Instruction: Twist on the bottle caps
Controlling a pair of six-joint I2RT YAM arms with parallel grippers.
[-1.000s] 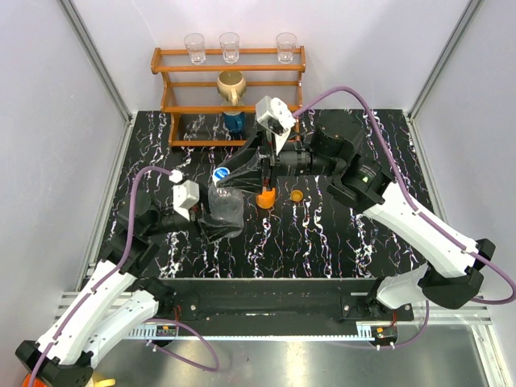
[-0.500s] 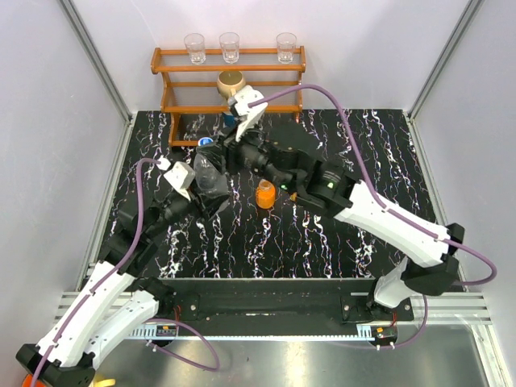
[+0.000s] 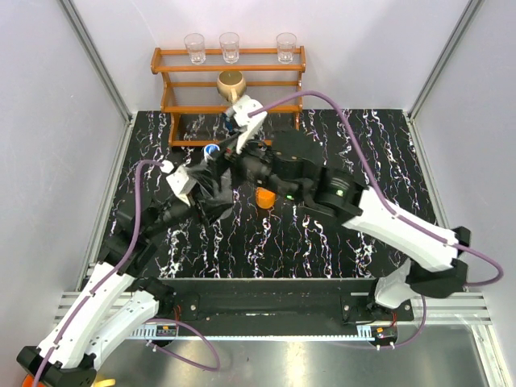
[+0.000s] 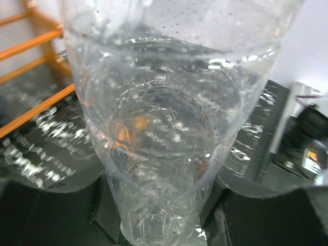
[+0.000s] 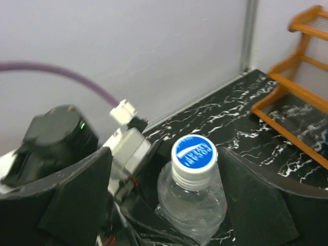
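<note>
A clear bottle (image 4: 169, 118) fills the left wrist view, and my left gripper (image 4: 160, 210) is shut on its lower body, a black pad pressed to each side. From above, the left gripper (image 3: 208, 181) holds it at the table's back left. The white cap with a blue top (image 5: 193, 152) sits on the bottle's neck. My right gripper (image 5: 165, 171) is open around that cap, with both fingers (image 5: 256, 200) standing clear of it. A small orange bottle (image 3: 264, 197) stands upright just right of the left gripper. The orange cap is hidden.
A wooden rack (image 3: 230, 89) stands at the back with three clear glasses (image 3: 230, 47) on top and a tan jug (image 3: 231, 83) on a shelf. My right arm (image 3: 322, 189) stretches across the middle of the table. Grey walls enclose both sides.
The left arm carried the clear bottle back and to the left, and the right arm followed it. The right gripper, shut on the cap before, has opened off it.
</note>
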